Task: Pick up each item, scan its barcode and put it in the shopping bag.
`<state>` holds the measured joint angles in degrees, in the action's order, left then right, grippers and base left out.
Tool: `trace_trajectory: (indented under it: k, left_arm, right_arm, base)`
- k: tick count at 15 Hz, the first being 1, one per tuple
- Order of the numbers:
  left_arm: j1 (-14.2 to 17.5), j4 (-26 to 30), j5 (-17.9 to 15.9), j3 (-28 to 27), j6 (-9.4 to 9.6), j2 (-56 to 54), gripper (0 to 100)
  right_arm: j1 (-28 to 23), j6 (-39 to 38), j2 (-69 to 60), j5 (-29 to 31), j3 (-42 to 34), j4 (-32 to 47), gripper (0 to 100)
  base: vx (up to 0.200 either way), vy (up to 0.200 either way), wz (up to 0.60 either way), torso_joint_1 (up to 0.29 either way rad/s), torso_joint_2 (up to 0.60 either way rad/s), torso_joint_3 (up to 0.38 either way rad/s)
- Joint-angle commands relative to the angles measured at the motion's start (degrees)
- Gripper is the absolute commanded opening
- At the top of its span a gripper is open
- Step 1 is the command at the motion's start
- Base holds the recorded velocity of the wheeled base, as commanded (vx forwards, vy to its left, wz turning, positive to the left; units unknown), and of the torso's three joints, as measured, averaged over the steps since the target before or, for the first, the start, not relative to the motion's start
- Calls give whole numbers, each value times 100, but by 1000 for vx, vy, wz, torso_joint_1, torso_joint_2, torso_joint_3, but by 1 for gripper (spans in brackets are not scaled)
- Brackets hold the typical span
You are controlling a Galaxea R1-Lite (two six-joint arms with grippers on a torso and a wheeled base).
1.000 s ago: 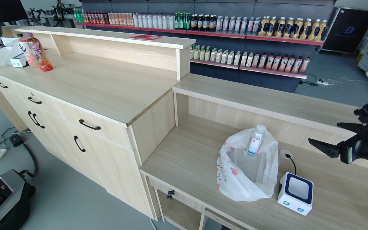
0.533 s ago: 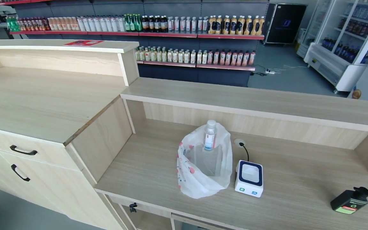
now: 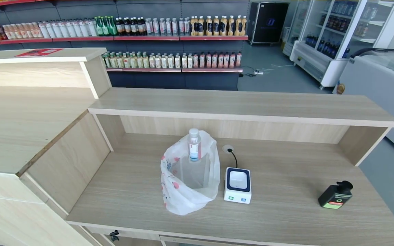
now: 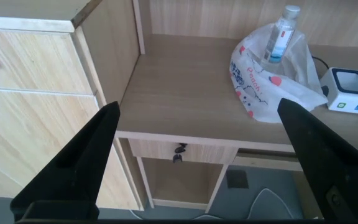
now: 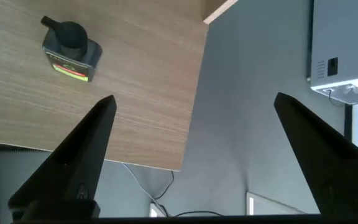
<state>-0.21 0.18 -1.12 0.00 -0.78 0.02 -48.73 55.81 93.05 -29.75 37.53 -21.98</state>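
Head camera has swung right; right claw (image 5: 194,98) has drawn off the counter's (image 3: 286,212) right end. Counter carries 1 shopping bag (image 3: 180,194), 1 scanner (image 3: 237,185) just beside it, 1 black pump bottle (image 3: 335,196) well apart, and 1 clear bottle (image 3: 194,145) upright in the bag. Both claws released, empty; left claw (image 4: 197,104) before the counter front.

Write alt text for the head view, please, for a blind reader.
A clear plastic bottle stands in a white plastic shopping bag on a light wooden counter, beside a white square barcode scanner; a black pump bottle sits farther right.

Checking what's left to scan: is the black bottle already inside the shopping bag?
No, the black bottle sits on the counter, well apart from the shopping bag.
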Motion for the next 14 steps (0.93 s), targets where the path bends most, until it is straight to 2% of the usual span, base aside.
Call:
trace_trajectory:
  k: [1, 4, 5, 8, 10, 14]
  left_arm:
    - [3, -1, -2, 0, -1, 6, 100]
    - [3, -1, -2, 0, -1, 6, 100]
    - [3, -1, -2, 0, -1, 6, 100]
    - [3, -1, -2, 0, -1, 6, 100]
    - [3, -1, -2, 0, -1, 6, 100]
    - [3, -1, -2, 0, -1, 6, 100]
  right_arm:
    - [-832, 826, 855, -585, 474, 537, 100]
    - [-857, 1793, 996, -787, 571, 1838, 100]
    - [-857, 2004, 1101, -884, 632, 2031, 100]
    - [-857, 2250, 1831, -1394, 1239, 2066, 100]
    - [-857, 2277, 2305, -1420, 1678, 2084, 100]
    - [-857, 2250, 2745, -1666, 1924, 2110, 100]
  base:
    - [0, 0, 0, 0, 0, 0]
    - [0, 0, 0, 0, 0, 0]
    - [0, 0, 0, 0, 0, 0]
    - [0, 0, 0, 0, 0, 0]
    - [0, 0, 0, 0, 0, 0]
    - [0, 0, 0, 0, 0, 0]
